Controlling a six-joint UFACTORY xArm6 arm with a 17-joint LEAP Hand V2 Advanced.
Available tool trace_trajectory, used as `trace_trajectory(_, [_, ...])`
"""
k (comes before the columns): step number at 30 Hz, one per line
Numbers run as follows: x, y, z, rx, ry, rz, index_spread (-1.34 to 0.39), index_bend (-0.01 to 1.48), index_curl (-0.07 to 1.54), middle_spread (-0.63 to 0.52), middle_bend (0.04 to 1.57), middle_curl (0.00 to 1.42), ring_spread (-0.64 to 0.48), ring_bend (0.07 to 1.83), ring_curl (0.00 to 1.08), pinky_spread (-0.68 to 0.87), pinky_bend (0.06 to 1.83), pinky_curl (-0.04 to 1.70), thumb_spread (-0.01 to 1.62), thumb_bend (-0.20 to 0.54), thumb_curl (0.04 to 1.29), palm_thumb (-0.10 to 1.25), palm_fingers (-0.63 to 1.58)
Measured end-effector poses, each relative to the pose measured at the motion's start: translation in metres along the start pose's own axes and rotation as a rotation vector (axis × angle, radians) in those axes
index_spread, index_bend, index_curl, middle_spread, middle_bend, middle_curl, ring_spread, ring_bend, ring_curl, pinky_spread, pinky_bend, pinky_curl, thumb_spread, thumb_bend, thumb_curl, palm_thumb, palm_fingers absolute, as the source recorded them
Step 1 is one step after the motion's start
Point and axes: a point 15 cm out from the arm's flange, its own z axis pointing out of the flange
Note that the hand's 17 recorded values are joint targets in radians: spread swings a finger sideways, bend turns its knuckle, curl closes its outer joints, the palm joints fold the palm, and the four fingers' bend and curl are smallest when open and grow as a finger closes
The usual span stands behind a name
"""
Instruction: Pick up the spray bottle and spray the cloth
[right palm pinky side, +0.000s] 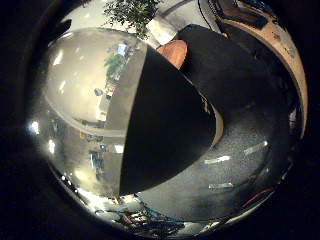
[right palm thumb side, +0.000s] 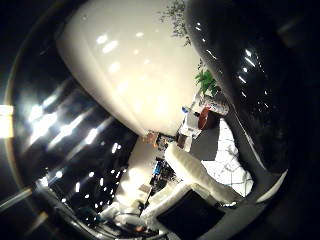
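The spray bottle (right palm thumb side: 130, 65) fills both palm views, cut off. The cloth (right palm thumb side: 225, 165) shows partly behind it. Whether the fingers (right palm thumb side: 190, 172) curl around it, I cannot tell.

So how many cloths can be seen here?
1: a white checked cloth lying beside a red-brown round object. The glossy white bottle close to the palm may hide others.

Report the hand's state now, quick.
Right hand: shut on the spray bottle, whose white body fills both palm views.
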Motion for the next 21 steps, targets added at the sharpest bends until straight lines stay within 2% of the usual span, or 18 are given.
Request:
trace_trajectory(7, [-0.001,0.017,0.006,-0.015,-0.008,0.004,-0.23,0.15,0.25,0.02,0.35,0.38,0.06,0.51,0.26,0.36,0.53,0.27,1.10,-0.021,0.30,0.61,0.21])
trace_trajectory(12, [0.002,0.025,0.008,-0.019,-0.009,0.019,-0.22,0.15,0.26,-0.02,0.39,0.40,0.01,0.60,0.28,0.35,0.55,0.26,1.11,-0.019,0.30,0.61,0.29])
trace_trajectory(21, [0.003,0.026,0.007,-0.019,-0.011,0.019,-0.23,0.18,0.30,-0.11,0.52,0.47,-0.12,0.74,0.33,0.13,0.62,0.25,1.11,-0.019,0.31,0.65,0.40])
